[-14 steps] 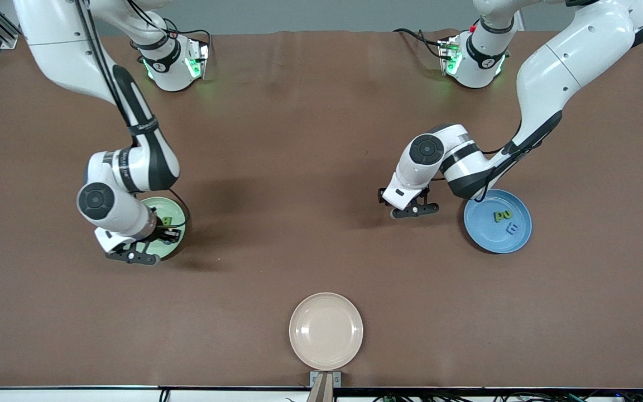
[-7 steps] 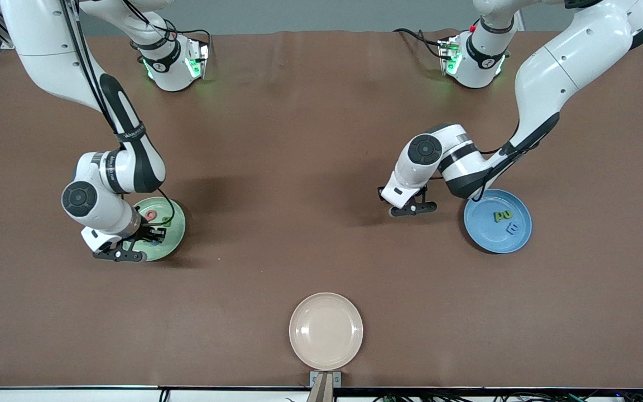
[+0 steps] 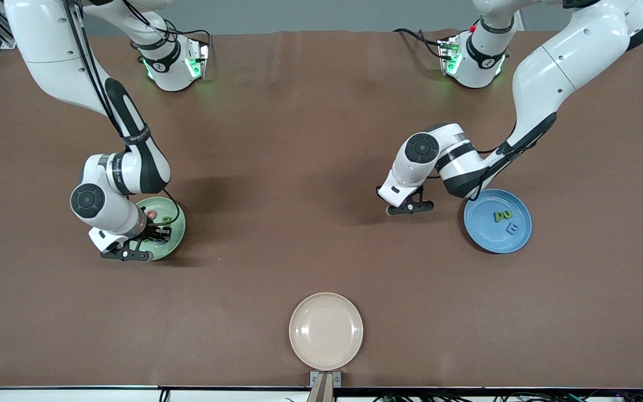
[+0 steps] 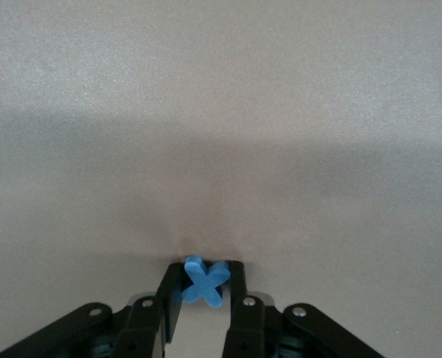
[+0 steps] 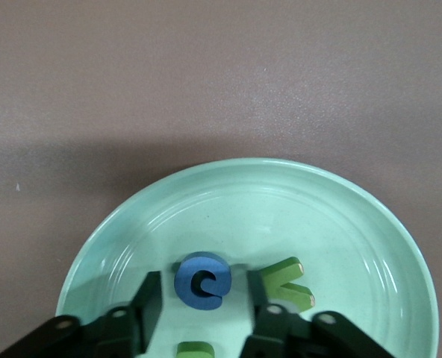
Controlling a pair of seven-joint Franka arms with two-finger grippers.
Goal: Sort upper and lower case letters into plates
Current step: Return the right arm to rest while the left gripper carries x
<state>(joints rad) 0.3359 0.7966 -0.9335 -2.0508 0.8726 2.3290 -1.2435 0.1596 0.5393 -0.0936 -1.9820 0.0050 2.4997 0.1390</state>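
Front view: the left gripper [image 3: 409,207] is seen low over bare table beside the sky blue plate [image 3: 484,237], toward the middle of the table; in the left wrist view its fingers, open a second ago, are now closing around the blue x [image 4: 204,282], still on the table.

The right gripper [image 3: 142,245] is held over the mint green plate [image 3: 178,231]; in the right wrist view its fingers stand apart, having just parted, and the blue C [image 5: 202,281] lies released in the plate between them, beside the green N [image 5: 290,283]; the red Q [image 3: 150,214] lies there too.

In the blue plate p, u [image 3: 503,215] and the blue E [image 3: 513,228] are recorded; the E is judged misfiled, and the x is judged the last lowercase letter to be delivered.
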